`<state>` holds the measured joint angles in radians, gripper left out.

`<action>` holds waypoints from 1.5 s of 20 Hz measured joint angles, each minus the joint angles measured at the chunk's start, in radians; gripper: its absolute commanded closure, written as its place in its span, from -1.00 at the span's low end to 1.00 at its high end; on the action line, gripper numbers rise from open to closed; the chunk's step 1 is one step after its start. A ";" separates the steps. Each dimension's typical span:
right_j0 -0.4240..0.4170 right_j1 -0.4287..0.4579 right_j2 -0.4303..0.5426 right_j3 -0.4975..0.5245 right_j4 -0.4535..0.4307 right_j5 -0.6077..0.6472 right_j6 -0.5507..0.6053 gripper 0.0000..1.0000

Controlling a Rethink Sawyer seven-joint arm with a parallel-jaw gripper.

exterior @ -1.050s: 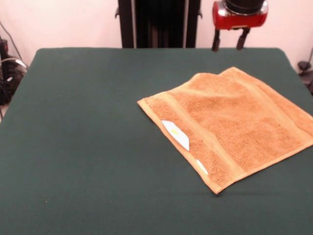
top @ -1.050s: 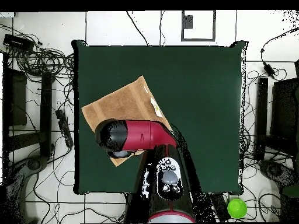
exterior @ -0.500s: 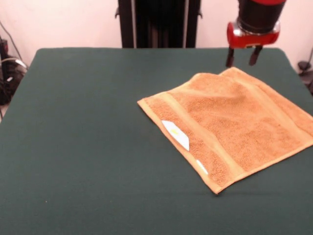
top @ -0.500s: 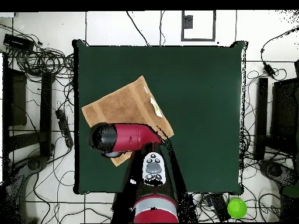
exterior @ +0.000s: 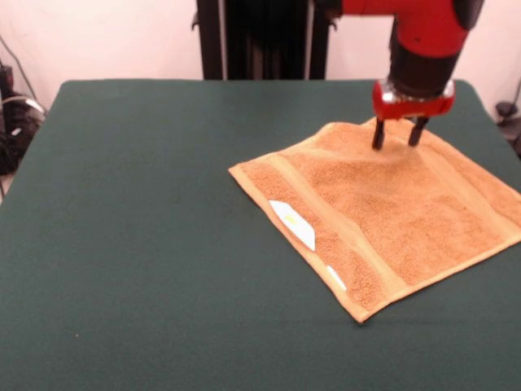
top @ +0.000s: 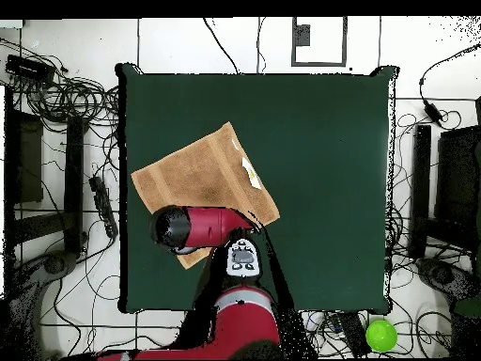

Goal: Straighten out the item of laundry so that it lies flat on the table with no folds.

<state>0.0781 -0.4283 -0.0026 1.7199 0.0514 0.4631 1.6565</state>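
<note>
The small square orange-tan terry towel (exterior: 383, 216) lies on the right part of the front view, turned at an angle so that one corner points toward the camera and another toward the far edge. Smoother woven bands run along its edges, and two white labels (exterior: 293, 223) sit at the hem facing left and front. Most of it looks flat, though near the far corner a second layer of cloth shows under the top one, so that corner seems doubled over. Its right corner reaches the picture's right edge.

The black two-fingered claw (exterior: 398, 137) stands over the far corner of the towel, fingers pointing straight down and spread apart, with nothing between them. The tips are at or just above the terry surface; contact cannot be told for sure. Above the claw are a red collar and the red and black arm (exterior: 423, 41).

In the overhead view the towel (top: 202, 174) sits toward the left side of the large dark green felt-topped desk (top: 319, 150), partly hidden by the arm (top: 202, 227). Cables (top: 56, 94) lie on the floor around the desk.
</note>
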 measured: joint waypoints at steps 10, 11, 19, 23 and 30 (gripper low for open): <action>0.001 0.028 -0.003 0.001 0.021 -0.041 0.000 -1.00; 0.002 0.029 -0.004 0.000 0.022 -0.041 0.000 -1.00; 0.006 0.029 -0.009 0.001 0.032 -0.041 0.000 -1.00; 0.008 0.030 -0.011 0.002 0.041 -0.041 0.000 -1.00; 0.042 0.034 -0.042 0.002 0.080 -0.050 0.004 -1.00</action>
<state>0.1201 -0.3946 -0.0447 1.7215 0.1310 0.4136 1.6606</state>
